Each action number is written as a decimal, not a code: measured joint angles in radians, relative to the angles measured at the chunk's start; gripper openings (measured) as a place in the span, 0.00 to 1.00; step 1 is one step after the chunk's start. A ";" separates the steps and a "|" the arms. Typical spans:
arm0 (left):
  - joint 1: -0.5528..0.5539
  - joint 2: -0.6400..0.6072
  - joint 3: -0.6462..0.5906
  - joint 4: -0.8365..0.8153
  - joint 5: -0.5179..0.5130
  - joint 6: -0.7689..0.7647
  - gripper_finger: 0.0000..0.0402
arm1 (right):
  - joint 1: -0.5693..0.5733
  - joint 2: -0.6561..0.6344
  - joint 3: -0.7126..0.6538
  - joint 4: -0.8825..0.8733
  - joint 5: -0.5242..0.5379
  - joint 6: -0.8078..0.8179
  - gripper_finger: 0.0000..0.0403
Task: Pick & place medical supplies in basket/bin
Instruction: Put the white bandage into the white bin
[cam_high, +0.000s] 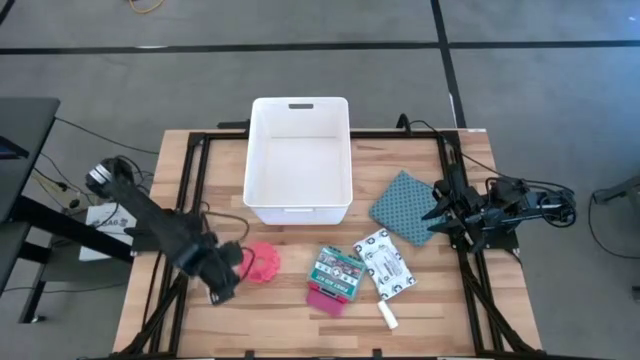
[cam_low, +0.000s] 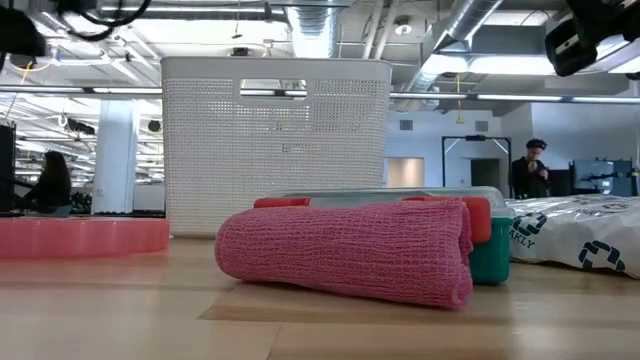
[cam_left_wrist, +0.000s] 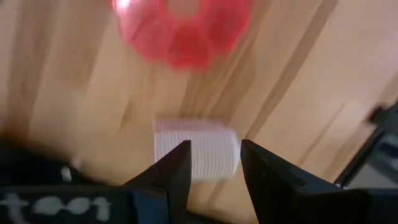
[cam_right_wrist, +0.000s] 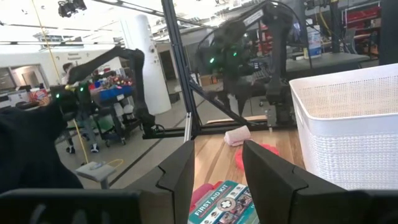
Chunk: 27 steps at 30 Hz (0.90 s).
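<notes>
Non-task clutter
Teal dotted cloth (cam_high: 404, 204) on wooden table (cam_high: 190, 160), right of tub; person (cam_low: 533, 165) standing in background.

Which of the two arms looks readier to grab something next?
Probably the left. The left gripper hangs open just beside the pink disc, with a small white roll right at its fingers. The right gripper waits open at the table's right edge, over the teal cloth.

The teal-green printed packet (cam_right_wrist: 225, 202) reads "FIRST AID KIT" in white letters beside a white cross. Printing on the white black-patterned pouch (cam_low: 578, 240) is only partly legible, ending in "AKLY".
</notes>
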 joint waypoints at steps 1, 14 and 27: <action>-0.010 0.023 0.000 -0.005 0.018 -0.040 0.32 | 0.000 0.000 0.000 0.000 0.000 0.000 0.32; -0.089 0.179 0.000 -0.027 -0.014 -0.522 0.32 | 0.000 0.000 0.000 0.000 0.000 0.000 0.32; -0.094 0.191 0.000 -0.024 0.117 -0.740 0.38 | 0.000 0.000 0.000 0.000 0.000 0.000 0.32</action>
